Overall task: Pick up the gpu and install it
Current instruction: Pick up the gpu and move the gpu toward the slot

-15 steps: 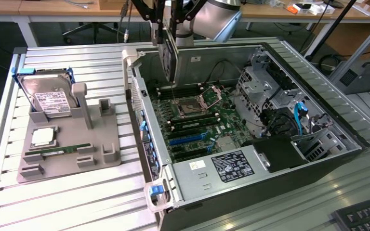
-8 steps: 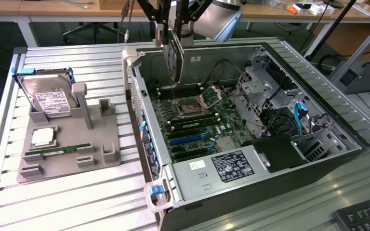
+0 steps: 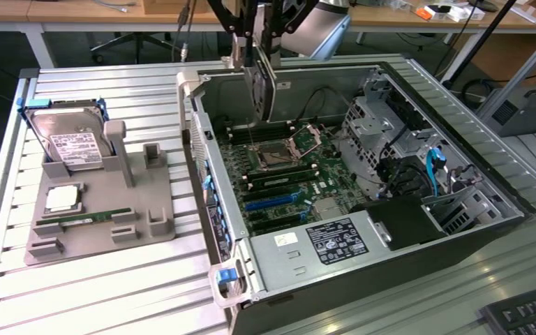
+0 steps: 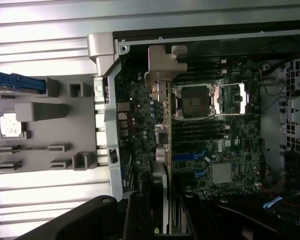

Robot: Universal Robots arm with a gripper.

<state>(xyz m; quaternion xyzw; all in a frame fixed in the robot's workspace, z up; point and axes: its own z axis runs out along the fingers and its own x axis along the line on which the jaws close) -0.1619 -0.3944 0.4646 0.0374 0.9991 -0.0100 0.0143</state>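
The arm reaches down from above the open computer case (image 3: 249, 279), its wrist roughly vertical over the case's far end. The hand (image 3: 254, 50) points straight down and is clamped on the top edge of the gpu (image 3: 265, 87), which hangs upright and edge-on beneath it. The card's lower part dips inside the case, close to the far wall and above the motherboard (image 3: 292, 185), not seated in any slot. In the wrist view the gpu (image 4: 160, 145) runs as a thin strip away from the dark fingers (image 4: 138, 212), ending in its silver bracket (image 4: 162, 62) over the board.

The case lies on its side on the slatted metal bench (image 3: 109, 300) with its side panel off. Inside it, the open processor socket (image 3: 276, 157) sits near the middle of the board, with blue expansion slots (image 3: 270, 202) toward the near end. A power supply (image 3: 333, 241) with a black label fills the near corner, and a metal drive cage (image 3: 380, 118) with blue cables (image 3: 433, 167) stands along the wall on the exterior view's right.

Beside the case, on the exterior view's left, a grey holder (image 3: 100, 209) rests on the bench. It carries a hard drive (image 3: 70, 143) standing tilted at its far end, a processor chip (image 3: 61, 199) lying flat, and a narrow green memory stick (image 3: 82, 220) nearer still.
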